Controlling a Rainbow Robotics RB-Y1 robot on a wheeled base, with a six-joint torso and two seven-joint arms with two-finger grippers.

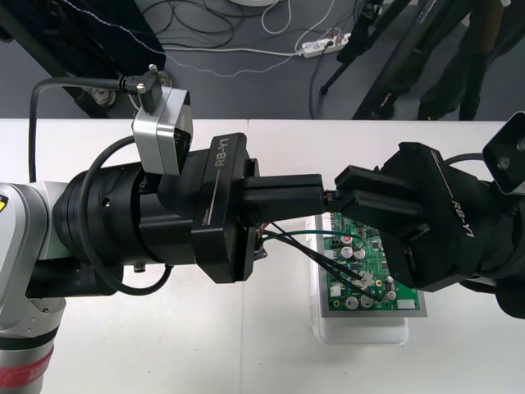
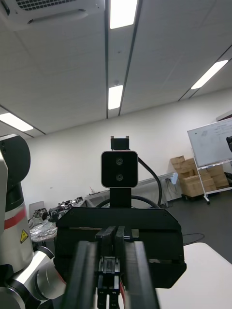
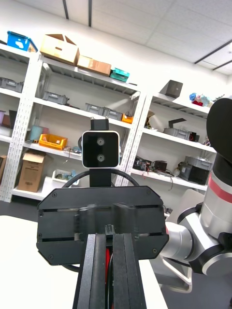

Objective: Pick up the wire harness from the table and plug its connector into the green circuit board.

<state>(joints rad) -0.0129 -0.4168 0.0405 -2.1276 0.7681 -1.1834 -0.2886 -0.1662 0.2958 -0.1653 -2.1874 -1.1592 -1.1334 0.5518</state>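
Note:
Above the table my two grippers meet tip to tip over the green circuit board (image 1: 399,275) on its white base (image 1: 361,330). From the left, my left gripper (image 1: 322,197) reaches in, shut, and the harness wires (image 1: 302,239) hang from under it down toward the board. The round metal socket (image 1: 366,285) hangs to the left of the board. Coming from the right, my right gripper (image 1: 341,197) opens at the same spot. In the right wrist view its fingers (image 2: 139,275) stand close around a small black plug (image 2: 108,268), with the left gripper (image 2: 121,236) facing it.
Both arms' bulky bodies hang over the left, middle and right of the table. The board sits near the front right. Bare table lies at the front left and at the back.

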